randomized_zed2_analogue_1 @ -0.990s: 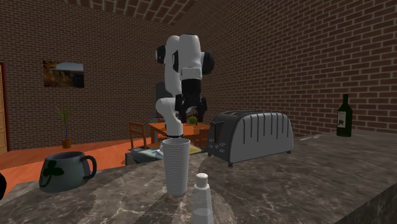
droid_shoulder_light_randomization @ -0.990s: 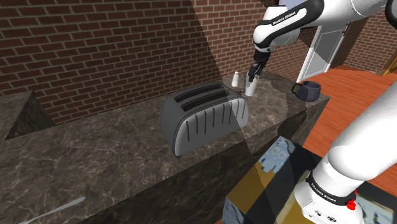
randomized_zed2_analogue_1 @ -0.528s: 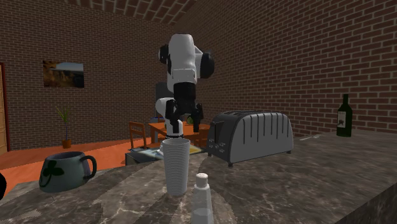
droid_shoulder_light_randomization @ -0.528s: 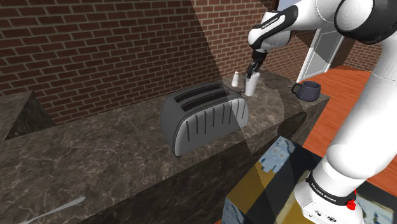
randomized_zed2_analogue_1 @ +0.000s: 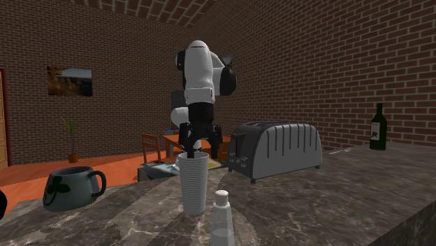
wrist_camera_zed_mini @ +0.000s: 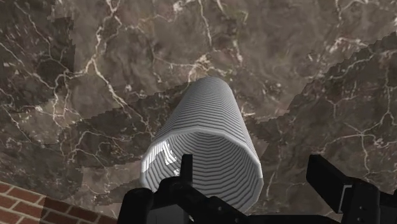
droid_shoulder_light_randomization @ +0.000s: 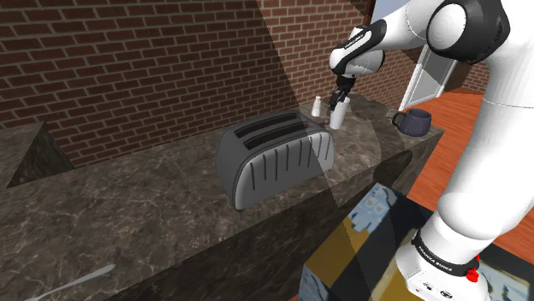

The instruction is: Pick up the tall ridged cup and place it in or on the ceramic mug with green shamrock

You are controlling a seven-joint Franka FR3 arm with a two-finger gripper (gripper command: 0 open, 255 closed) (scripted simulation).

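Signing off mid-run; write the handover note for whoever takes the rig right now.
Pincer: open, empty, just above the ridged cup, one finger over its mouth, one outside its wall.
Cup: upright on the counter, beside a small shaker.
Shamrock mug: upright near the counter's end, apart from the cup.
Done: approach. Left: lower, grip, lift, carry to mug, release.

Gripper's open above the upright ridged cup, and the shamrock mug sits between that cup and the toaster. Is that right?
Not quite. The gripper is open above the upright ridged cup, but the shamrock mug is not in between: the second exterior view shows the cup standing between the mug and the toaster.
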